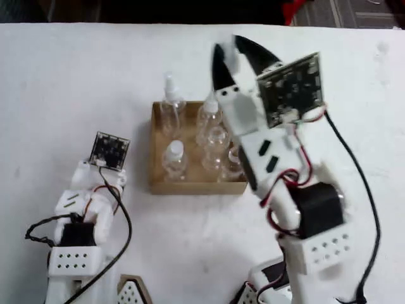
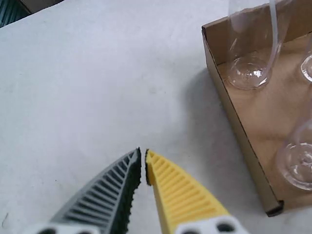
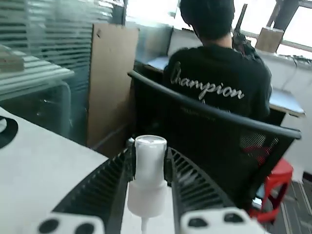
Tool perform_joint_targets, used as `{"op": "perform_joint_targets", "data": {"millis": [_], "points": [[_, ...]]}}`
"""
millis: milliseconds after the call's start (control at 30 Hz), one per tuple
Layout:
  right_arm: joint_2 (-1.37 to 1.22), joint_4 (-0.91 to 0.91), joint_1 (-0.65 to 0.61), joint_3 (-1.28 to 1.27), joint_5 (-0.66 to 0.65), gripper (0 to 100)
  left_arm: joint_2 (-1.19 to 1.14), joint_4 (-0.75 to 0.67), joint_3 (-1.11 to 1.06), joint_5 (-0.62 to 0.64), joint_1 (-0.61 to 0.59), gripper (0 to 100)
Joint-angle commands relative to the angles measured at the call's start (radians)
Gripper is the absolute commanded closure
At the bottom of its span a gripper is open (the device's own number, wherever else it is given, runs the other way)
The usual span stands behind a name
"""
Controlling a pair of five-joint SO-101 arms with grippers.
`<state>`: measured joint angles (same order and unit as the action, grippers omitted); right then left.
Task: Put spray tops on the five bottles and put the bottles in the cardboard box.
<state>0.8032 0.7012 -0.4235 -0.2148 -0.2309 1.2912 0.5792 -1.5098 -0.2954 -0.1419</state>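
Right tool (image 3: 148, 148): clamped on spray top (image 3: 147, 187).
Left tool (image 2: 143, 153): closed, empty.
Advice: centre its tube over the open bottle (image 1: 216, 151) below.

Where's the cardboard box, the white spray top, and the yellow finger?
cardboard box (image 1: 196, 187), high view, on its front wall.
spray top (image 3: 148, 168), right wrist view, on its white head.
yellow finger (image 2: 178, 192), left wrist view, on its ribbed face.

The bottles (image 1: 175, 158): clear plastic, glossy, smooth. The box (image 1: 196, 187): brown cardboard, matt. The table (image 1: 76, 82): white, matt, faintly grainy. The left gripper (image 2: 144, 163): ribbed matt plastic; the right gripper (image 3: 148, 153) likewise. The spray top (image 3: 147, 170): white plastic, smooth, slight sheen.
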Motion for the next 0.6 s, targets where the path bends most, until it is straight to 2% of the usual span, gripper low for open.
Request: {"op": "perform_joint_targets", "data": {"millis": [0,367,567], "points": [[-0.022,-0.154,-0.024,-0.064,0.012,98.2,0.015,-0.003,0.012,-0.012,0.005,97],[0.022,-0.456,0.005,-0.411,0.011,98.2,0.015,-0.005,0.012,-0.012,0.007,97],[0.027,-0.481,0.013,-0.480,-0.049,98.2,0.015,-0.006,0.012,-0.012,0.012,97]]}}
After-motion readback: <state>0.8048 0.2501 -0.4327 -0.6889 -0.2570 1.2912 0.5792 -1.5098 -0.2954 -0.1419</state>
